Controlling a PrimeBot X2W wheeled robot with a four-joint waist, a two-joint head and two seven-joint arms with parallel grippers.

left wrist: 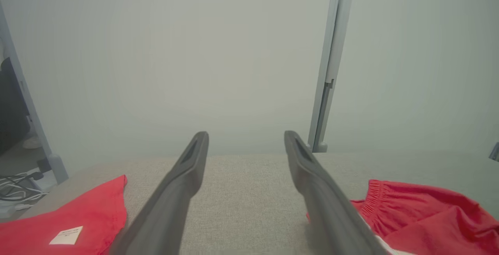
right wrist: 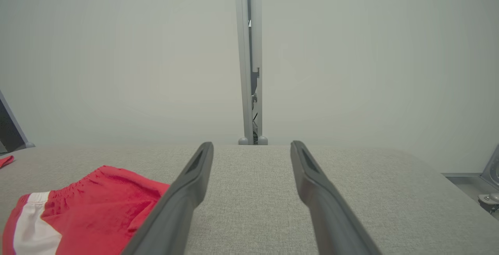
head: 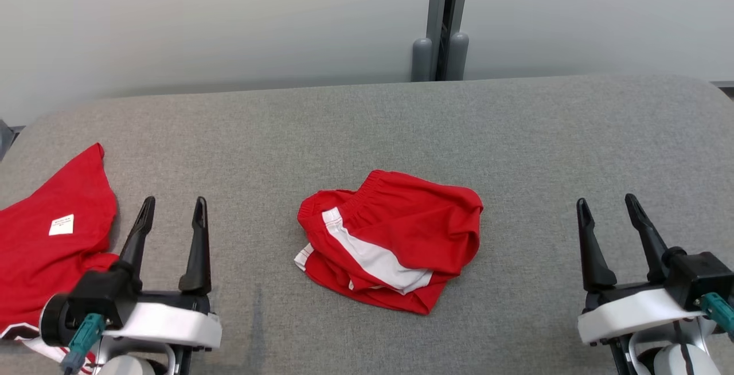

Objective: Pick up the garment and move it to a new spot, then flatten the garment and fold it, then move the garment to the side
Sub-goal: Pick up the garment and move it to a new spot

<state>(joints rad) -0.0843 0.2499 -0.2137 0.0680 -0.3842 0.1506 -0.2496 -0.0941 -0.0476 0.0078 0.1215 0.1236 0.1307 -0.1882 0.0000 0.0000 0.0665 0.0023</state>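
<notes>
The garment [head: 401,231], a pair of red shorts with a white side stripe and an elastic waistband, lies crumpled in the middle of the grey padded table [head: 367,128]. My left gripper [head: 175,202] hovers open to its left, with nothing between the fingers. Far to the garment's right, my right gripper [head: 606,200] is also open and holds nothing. In the left wrist view the garment [left wrist: 425,212] sits to the right of my open left gripper [left wrist: 245,134]. In the right wrist view the garment [right wrist: 97,204] lies left of my open right gripper [right wrist: 251,144].
A second red garment [head: 51,249] with a small white label lies at the table's left edge, partly under my left arm; the left wrist view has the same red garment [left wrist: 78,216]. A grey post [head: 441,36] stands against the pale wall behind the table.
</notes>
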